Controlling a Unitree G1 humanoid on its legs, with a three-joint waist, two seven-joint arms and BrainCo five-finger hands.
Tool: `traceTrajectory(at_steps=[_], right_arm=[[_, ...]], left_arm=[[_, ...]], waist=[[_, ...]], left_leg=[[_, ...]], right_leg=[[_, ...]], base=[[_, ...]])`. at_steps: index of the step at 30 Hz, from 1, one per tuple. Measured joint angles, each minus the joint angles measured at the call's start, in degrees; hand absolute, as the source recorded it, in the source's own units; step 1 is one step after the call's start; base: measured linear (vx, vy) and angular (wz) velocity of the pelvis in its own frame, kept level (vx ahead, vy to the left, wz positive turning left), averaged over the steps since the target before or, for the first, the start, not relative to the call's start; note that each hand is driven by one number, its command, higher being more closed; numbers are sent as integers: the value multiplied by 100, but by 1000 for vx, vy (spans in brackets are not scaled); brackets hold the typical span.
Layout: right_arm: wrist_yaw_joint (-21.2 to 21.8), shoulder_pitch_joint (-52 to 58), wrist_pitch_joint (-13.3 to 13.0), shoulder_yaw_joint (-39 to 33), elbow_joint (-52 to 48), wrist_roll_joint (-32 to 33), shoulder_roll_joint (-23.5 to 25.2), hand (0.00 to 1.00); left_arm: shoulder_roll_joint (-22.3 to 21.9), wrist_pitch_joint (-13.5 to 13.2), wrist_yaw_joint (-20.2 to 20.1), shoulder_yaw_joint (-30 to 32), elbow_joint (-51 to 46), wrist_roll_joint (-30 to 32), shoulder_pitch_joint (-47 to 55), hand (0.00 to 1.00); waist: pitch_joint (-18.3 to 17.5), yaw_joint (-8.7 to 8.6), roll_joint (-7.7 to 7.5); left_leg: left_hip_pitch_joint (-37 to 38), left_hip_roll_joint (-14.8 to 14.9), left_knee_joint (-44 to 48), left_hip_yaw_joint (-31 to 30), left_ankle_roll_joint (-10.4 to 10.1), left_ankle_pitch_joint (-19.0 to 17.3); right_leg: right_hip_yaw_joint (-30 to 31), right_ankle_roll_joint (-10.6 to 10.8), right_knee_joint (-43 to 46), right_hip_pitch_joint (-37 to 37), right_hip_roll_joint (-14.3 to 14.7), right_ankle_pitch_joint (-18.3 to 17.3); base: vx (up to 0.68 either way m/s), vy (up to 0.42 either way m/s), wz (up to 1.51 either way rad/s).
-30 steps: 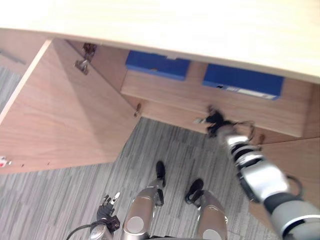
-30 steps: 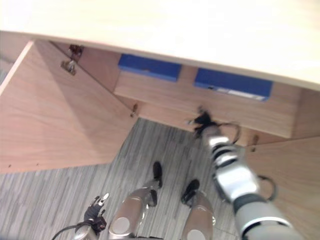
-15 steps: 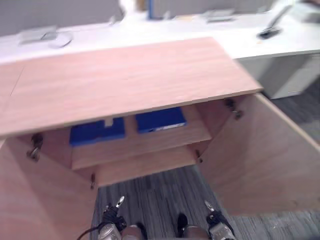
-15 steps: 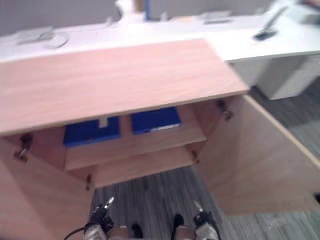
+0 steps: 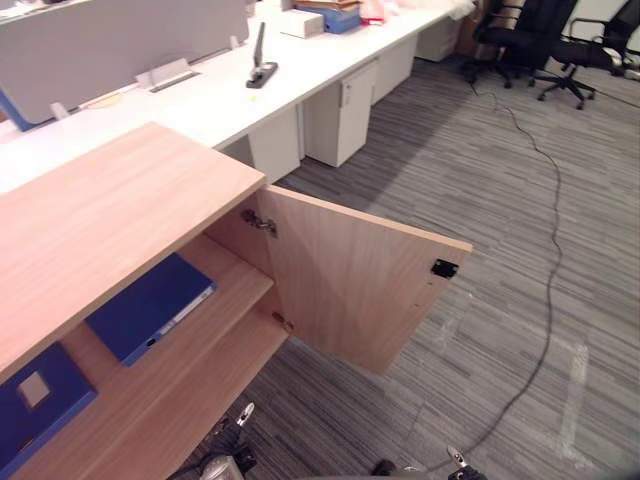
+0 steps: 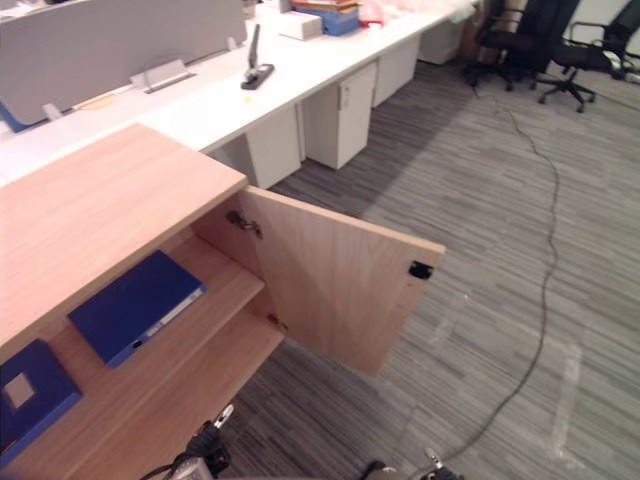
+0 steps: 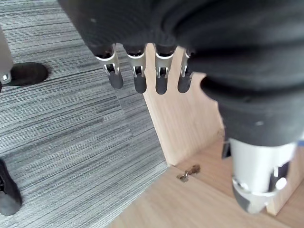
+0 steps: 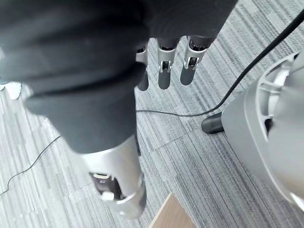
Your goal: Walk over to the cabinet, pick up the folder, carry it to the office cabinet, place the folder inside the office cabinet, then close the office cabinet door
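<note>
Folder (image 5: 150, 305) lay flat on shelf (image 5: 205, 368), judged light, stiff, slick, best gripped at near edge; left hand (image 7: 140, 71) and right hand (image 8: 164, 66) hung relaxed, empty.

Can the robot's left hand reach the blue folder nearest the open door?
Probably yes. The cabinet door is swung open, nothing blocks the blue folder, and the left robot hand hangs open below it.

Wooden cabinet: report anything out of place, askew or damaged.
Its light wooden door hangs wide open over the grey carpet. Two blue folders lie flat on the upper shelf, not upright. Nothing looks spilled or broken.
</note>
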Motion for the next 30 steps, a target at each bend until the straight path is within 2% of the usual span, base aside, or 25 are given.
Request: traceTrajectory(at_steps=[3,6,10,14,19,22,30], right_arm=[[-7,-35,44,77,0,-119,68,0],[-44,-269,34,295,-153,-135,-82,0],[-103,-713,-19,352,-625,-301,-578,0],[-177,-1137,-173,949,-1386,-673,-1178,0],[-123,-1834,-248,1704,-1597,-1040,-1661,0],[12,-2347,-279,2325,-1593,-1053,-1963,0],[308,-3437,-317,3423,-1450,-1250,-2056,0]], left_arm=[[2,17,4,-23,10,12,56,0],[13,18,5,-87,7,22,143,0],[68,18,1,-368,-1,42,256,0],[313,17,-66,-769,-5,67,362,0],[500,19,-123,-1076,-7,59,503,0],[500,39,-244,-1339,-19,-1,525,0],[607,56,-374,-1867,-155,-119,513,0]], waist=[[-3,-31,-5],[-1,-37,-46],[10,-47,-60],[30,-49,-91],[42,-35,-92],[52,13,-83],[109,108,-65]], left_leg=[[125,-58,-153,-15,-103,78],[179,-171,-270,-71,-123,101],[164,-352,-371,-353,-120,105],[78,-489,-473,-714,-120,105],[79,-529,-481,-1014,-118,103],[74,-574,-475,-1168,-116,103],[-8,-669,-334,-1432,-75,79]], right_leg=[[155,15,-351,92,162,224],[324,33,-797,160,288,529],[402,57,-1389,294,349,922],[403,66,-1862,360,392,1229],[394,94,-1921,407,370,1298],[374,127,-1921,432,309,1323],[373,154,-1920,438,179,1376]], base=[[-20,0,-28],[-54,46,-26],[-51,36,-8],[-44,12,0],[-16,8,3],[-21,25,6],[-8,33,3]])
